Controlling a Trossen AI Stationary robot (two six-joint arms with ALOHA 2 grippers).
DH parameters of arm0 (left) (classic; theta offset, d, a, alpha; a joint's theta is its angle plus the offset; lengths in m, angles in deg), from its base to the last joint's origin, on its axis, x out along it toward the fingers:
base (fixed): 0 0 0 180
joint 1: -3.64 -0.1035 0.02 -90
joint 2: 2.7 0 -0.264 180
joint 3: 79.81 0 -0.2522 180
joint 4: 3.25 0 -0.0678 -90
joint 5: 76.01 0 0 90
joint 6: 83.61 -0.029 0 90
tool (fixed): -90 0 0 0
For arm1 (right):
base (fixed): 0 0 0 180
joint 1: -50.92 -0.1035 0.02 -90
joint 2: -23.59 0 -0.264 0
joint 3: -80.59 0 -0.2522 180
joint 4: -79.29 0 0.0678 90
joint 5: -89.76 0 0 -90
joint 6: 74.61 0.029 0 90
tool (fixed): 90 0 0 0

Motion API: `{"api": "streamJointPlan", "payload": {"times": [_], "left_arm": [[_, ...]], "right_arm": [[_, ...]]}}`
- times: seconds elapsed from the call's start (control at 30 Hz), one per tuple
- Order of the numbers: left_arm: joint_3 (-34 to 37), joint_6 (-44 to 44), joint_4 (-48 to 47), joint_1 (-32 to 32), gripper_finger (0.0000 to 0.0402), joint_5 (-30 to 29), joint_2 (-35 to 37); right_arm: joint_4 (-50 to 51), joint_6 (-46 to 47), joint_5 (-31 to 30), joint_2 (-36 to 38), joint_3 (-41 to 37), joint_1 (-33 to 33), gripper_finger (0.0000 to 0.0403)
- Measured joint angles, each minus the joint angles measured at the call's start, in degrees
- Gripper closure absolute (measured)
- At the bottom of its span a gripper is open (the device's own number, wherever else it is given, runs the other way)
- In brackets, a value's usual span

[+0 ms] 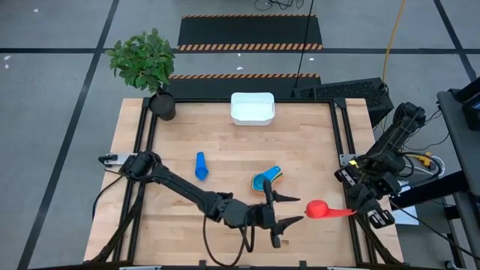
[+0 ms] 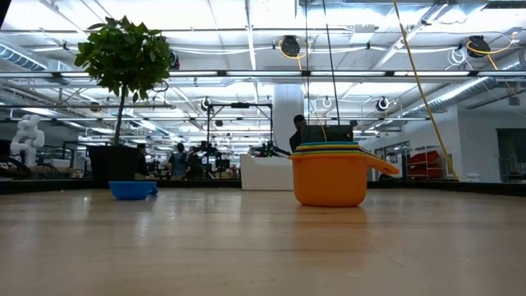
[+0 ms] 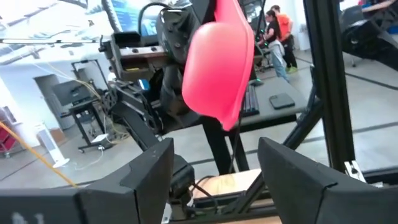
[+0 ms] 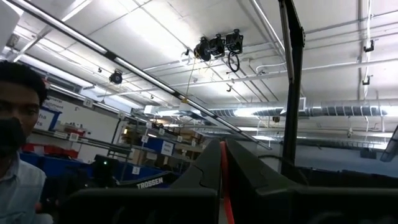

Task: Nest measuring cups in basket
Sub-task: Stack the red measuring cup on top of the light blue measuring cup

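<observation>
Hanging above the worktop's near right part, the red measuring cup [image 1: 318, 208] is held by its handle in the right tool [image 1: 365, 209], whose fingers are clamped on it; in the left wrist view the cup's [image 3: 219, 62] rounded bottom faces the camera. The left tool [image 1: 283, 210] sits just to the cup's left with its 2 fingers spread on either side of the gap facing the cup, not touching it. A nested stack of cups [image 1: 266, 180], orange on the outside with a light blue one on top, sits on the wooden worktop [image 1: 225, 150] just behind the left tool; the low view shows the stack [image 2: 331, 174] upright. 1 blue cup [image 1: 200, 166] lies well to the left of the stack. The white basket [image 1: 252, 108] stands at the far edge of the worktop, well apart from all the cups. A potted plant [image 1: 146, 64] stands at the far left corner. In the right wrist view, a person [image 4: 15, 155] shows in the room beyond.
</observation>
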Motion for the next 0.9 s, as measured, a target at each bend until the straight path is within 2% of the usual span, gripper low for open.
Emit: {"api": "streamJointPlan", "payload": {"times": [0.47,0.57,0.7,0.83,0.9], "left_arm": [[0.0,-0.3,2.5,0.7,0.0168,0.0,-0.1],[-1.1,-0.9,4.9,0.6,0.0169,-0.4,-1.9],[-7.2,-2.7,4.0,0.3,0.0188,-0.4,-6.9],[-13.8,-4.0,-1.0,0.3,0.0216,-7.9,-9.7],[-15.0,-3.9,-2.3,0.3,0.0229,-8.7,-9.8]], "right_arm": [[0.0,-1.7,0.0,0.0,0.0,0.0,0.0403],[0.0,-1.9,-0.2,0.0,0.0,0.0,0.0403],[-0.1,-2.4,-0.3,0.0,0.0,0.0,0.0403],[-0.2,-2.5,-0.3,0.0,0.0,0.0,0.0403],[-0.3,-2.1,-0.3,0.0,0.0,0.0,0.0403]]}}
